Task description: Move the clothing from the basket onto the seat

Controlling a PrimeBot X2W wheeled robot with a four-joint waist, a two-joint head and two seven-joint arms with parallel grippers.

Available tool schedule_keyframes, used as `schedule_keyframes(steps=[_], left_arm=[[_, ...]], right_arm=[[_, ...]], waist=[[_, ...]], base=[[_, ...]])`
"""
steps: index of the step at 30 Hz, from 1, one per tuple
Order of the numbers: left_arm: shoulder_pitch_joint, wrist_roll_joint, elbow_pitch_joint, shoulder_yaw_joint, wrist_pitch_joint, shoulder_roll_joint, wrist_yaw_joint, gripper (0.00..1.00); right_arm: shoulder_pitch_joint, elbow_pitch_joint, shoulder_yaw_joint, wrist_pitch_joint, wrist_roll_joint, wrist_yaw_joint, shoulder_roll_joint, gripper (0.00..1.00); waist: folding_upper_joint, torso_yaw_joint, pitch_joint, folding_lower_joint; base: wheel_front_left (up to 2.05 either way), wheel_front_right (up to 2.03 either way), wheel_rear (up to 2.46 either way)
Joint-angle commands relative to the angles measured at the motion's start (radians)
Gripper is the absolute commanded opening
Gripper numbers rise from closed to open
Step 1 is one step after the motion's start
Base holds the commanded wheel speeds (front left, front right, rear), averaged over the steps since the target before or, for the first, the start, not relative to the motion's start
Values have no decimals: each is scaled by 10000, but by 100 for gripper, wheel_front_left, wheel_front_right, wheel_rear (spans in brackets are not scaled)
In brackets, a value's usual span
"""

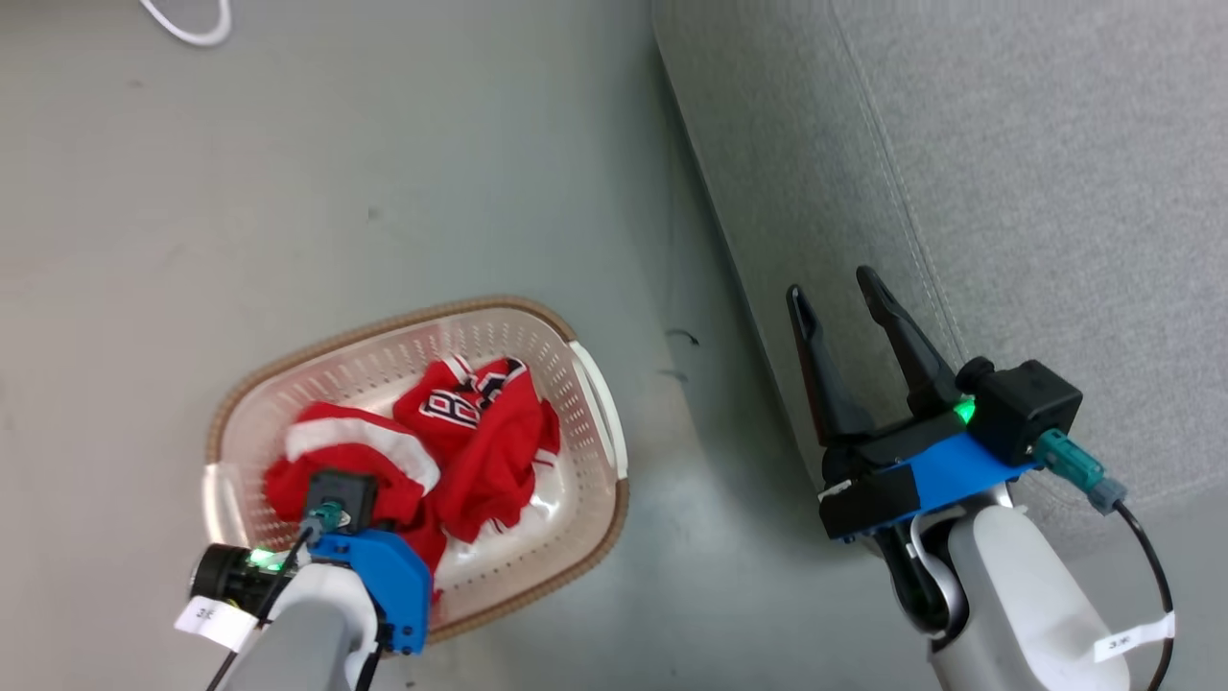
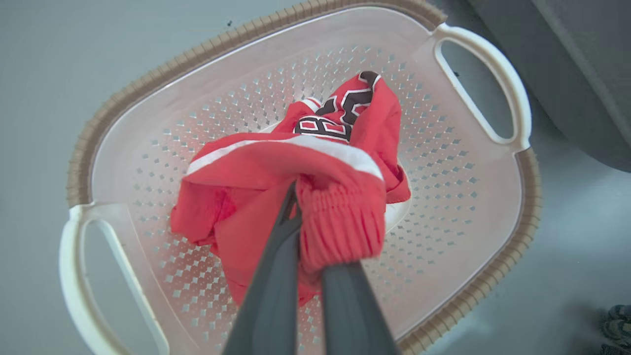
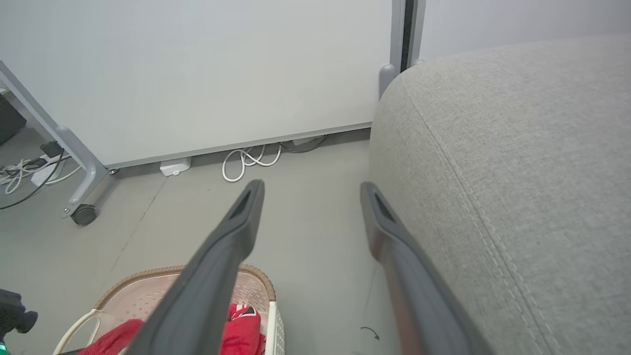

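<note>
Grey floor (image 1: pixel 336 192), few dark scuff marks (image 1: pixel 681 338). Pale wall panel (image 3: pixel 222 74); at its foot coiled white cable (image 3: pixel 249 160), small white box (image 3: pixel 175 167) just beside. Grey frame leg (image 3: pixel 61 132) on black caster (image 3: pixel 84 215); tangled cables (image 3: pixel 24 170) far left

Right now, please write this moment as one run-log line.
left claw: shut on striped garment, inside basket | right claw: open, near seat edge | lettered garment: in basket

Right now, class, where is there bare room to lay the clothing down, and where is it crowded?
The seat is bare everywhere beyond the right gripper. Floor past the basket is free. Crowded: inside the basket, where the left gripper pinches the clothing.
</note>
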Motion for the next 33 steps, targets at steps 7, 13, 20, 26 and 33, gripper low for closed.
schedule_keyframes(steps=[7,13,20,26,33], left_arm=[[540,-40,-816,-173,-58,-39,-285,0],[425,-186,-924,-619,-60,-376,-410,0],[407,-510,-1796,-1418,-61,-585,-422,0],[263,-1141,-2933,-2301,-29,-599,-425,0],[-177,-1989,-4101,-3156,367,-599,-425,0]], right_arm=[[616,479,-172,-36,-315,5,-37,100],[1009,785,-221,-36,-418,5,-38,100],[1352,1012,-372,-36,-486,5,-37,100],[1551,1153,-411,-36,-496,5,-37,100],[1786,1209,-475,-3,-542,5,-37,100]], waist=[[0,975,-1990,1],[0,1389,-3042,1],[0,1704,-3739,1],[0,1817,-4185,1],[0,1943,-4513,1]], base=[[0,0,0],[0,0,0],[0,0,0],[0,0,0],[0,0,0]])
